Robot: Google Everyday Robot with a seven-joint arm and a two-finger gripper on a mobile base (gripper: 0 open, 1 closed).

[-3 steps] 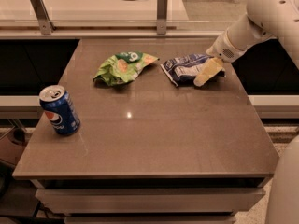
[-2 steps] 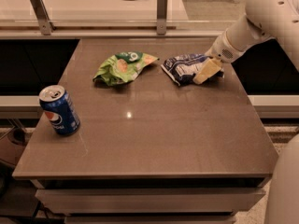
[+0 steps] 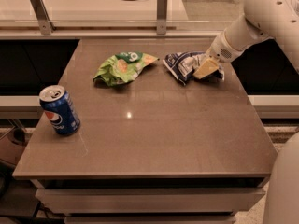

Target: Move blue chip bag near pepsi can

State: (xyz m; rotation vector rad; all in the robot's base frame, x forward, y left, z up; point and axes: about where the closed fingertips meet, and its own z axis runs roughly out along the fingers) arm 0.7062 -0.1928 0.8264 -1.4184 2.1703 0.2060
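The blue chip bag (image 3: 183,64), crumpled dark navy foil with white print, lies at the far right of the table top. My gripper (image 3: 206,68) sits on the bag's right end, at the tip of the white arm (image 3: 254,20) that comes in from the upper right. The pepsi can (image 3: 59,110), blue with a silver top and round logo, stands upright near the table's left edge, far from the bag.
A light green chip bag (image 3: 122,67) lies left of the blue bag, at the far middle. The brown table (image 3: 154,139) ends at a front edge close to the camera. A rail with metal posts (image 3: 161,10) runs behind it.
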